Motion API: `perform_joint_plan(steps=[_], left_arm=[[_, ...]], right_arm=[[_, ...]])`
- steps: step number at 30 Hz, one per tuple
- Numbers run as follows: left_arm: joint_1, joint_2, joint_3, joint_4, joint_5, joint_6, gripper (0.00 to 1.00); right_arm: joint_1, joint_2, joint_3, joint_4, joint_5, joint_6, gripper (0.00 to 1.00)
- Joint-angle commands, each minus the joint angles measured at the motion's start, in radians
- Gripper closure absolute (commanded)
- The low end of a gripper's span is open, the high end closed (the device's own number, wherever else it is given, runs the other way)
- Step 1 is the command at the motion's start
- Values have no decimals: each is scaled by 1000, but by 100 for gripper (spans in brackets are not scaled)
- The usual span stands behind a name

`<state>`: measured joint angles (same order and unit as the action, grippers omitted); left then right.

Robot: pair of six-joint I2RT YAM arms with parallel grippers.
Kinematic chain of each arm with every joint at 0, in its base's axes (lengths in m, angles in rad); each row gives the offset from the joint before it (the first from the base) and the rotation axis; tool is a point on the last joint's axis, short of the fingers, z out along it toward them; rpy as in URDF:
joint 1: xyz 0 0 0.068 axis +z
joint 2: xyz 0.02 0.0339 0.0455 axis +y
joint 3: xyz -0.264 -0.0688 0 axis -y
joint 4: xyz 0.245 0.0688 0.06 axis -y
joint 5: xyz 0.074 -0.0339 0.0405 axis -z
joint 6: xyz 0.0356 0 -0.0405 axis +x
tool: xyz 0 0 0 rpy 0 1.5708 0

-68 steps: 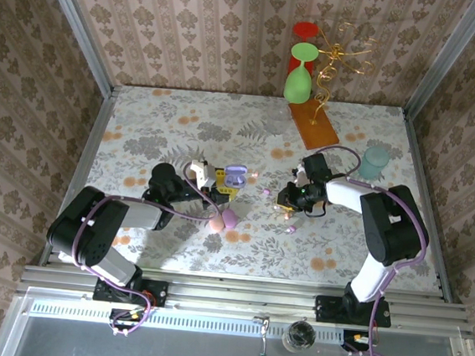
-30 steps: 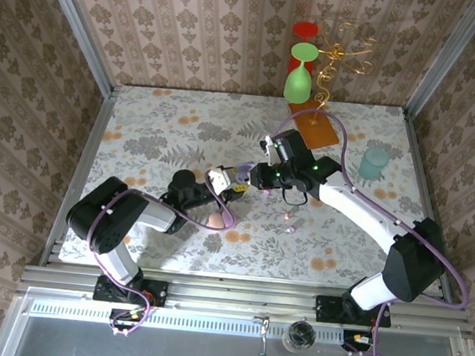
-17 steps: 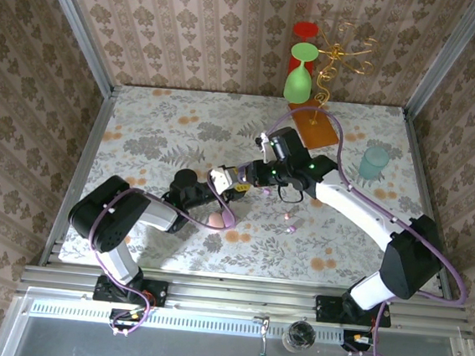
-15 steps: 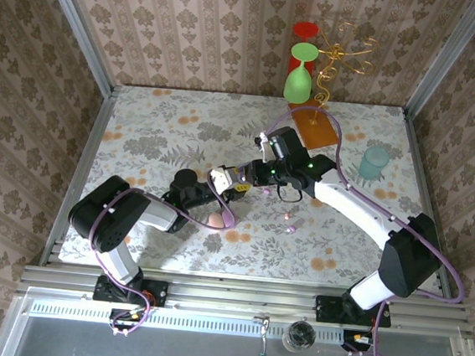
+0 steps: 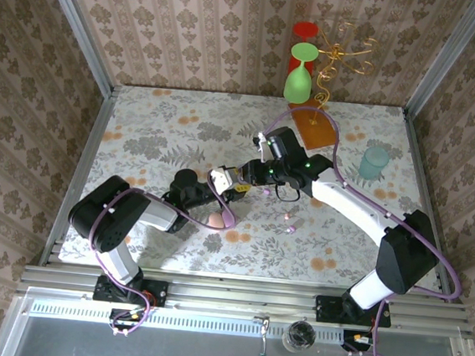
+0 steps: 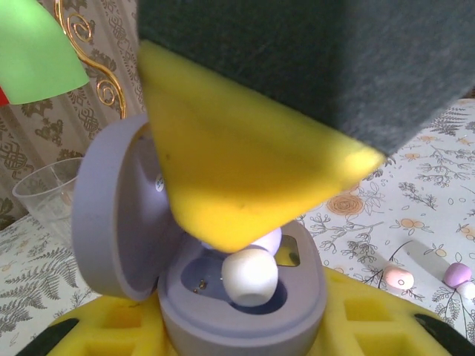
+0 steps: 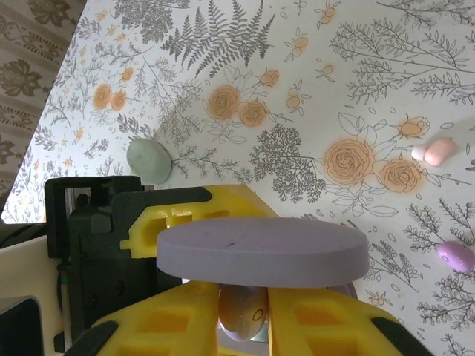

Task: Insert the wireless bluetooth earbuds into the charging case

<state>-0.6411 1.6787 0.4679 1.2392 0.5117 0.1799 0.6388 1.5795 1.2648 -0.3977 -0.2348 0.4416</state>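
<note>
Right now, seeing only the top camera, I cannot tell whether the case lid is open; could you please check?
Observer: Yes, the charging case lid stands open, hinged leftward in the left wrist view.
Operator: Thanks, where is the earbud?
Observer: The earbud sits at the case's well, between the right gripper fingers.
Operator: Is the case held?
Observer: The left gripper clamps its body between yellow pads.

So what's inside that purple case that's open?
One pale earbud sits in a hollow of the open lilac case. A yellow finger pad hangs right over it and hides the back of the inside, so a second earbud there can't be ruled out.
</note>
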Motion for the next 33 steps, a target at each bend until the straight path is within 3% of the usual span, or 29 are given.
perform_joint_plan(steps=[1,11,21,33], left_arm=[[-5,-2,21,41,24,-2,76],[-1,3,19,40,22,-7,76],[32,-13,-26,42,48,48,76],[26,-44,-40,43,102,46,76]], right_arm=[[5,14,14,2,20,0,72],[-2,-56,-39,29,-7,4,67],[-39,-234,-166,137,-14,-23,59],[-62,-3,34,37,26,-41,33]])
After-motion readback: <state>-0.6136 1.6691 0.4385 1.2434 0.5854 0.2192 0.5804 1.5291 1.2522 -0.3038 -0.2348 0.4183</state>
